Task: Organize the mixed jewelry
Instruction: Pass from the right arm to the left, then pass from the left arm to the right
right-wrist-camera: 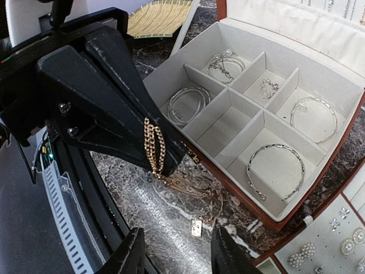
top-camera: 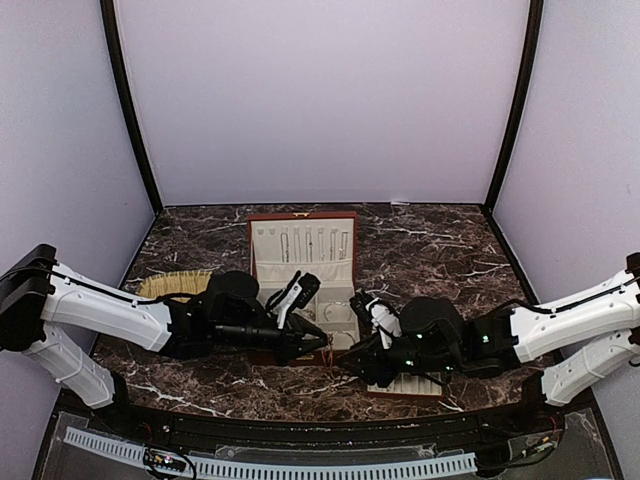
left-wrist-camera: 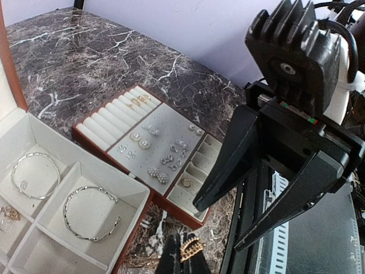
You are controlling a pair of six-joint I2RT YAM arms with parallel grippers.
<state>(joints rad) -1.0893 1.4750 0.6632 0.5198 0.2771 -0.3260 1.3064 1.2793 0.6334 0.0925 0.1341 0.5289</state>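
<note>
- The left gripper (left-wrist-camera: pixel 183 260) is pinched tight on a gold chain (right-wrist-camera: pixel 154 145). In the right wrist view the links lie doubled over its dark fingertips, left of centre.
- The rest of the chain trails down in a loose tangle above the marble table (right-wrist-camera: pixel 142 211). It ends near a small tag (right-wrist-camera: pixel 196 227) hanging at lower centre.
- The right gripper (right-wrist-camera: pixel 177 251) faces the left one with its jaws apart and nothing between them. Its two fingers stand at the bottom edge of its own view, and the tag hangs just above the gap.
- In the top view both grippers meet at lower centre of the frame, at the front edge of the open red-brown box (right-wrist-camera: pixel 219 128).
- The box fills the upper right of the right wrist view. Its cream compartments hold silvery pieces: a bangle hoop (right-wrist-camera: pixel 279 146) at right of centre, more hoops in the cells above and to the left, and one middle cell bare.
- A cream slotted tray (left-wrist-camera: pixel 105 120) sits beside the box, at centre of the left wrist view. It carries studs (left-wrist-camera: pixel 157 172) on its flat pad and small gold rings (left-wrist-camera: pixel 137 101) in its rolls.
- A woven straw mat (right-wrist-camera: pixel 159 17) shows at the top edge of the right wrist view, left of the box.
</note>
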